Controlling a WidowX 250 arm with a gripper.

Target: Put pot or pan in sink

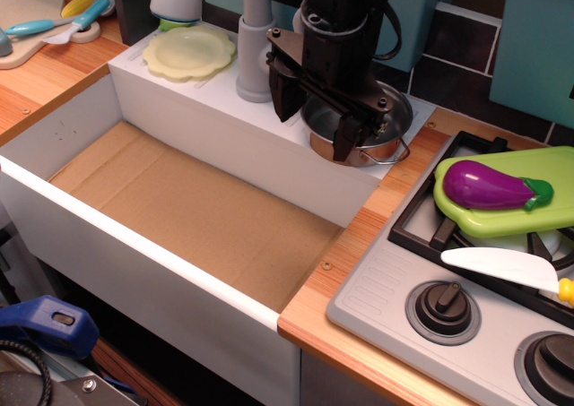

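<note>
The shiny steel pot stands on the white ledge behind the sink's right end, with a wire loop handle at its front right. My black gripper hangs right over it, open. One finger is to the left of the pot and the other is at its front rim. I cannot tell whether either finger touches the pot. The gripper body hides much of the pot's inside. The sink is a large white-walled basin with a brown cardboard floor, lying in front of and to the left of the pot.
A grey faucet rises just left of the gripper, and a pale yellow plate lies further left on the ledge. At right, the stove carries a green board, a purple eggplant and a white knife.
</note>
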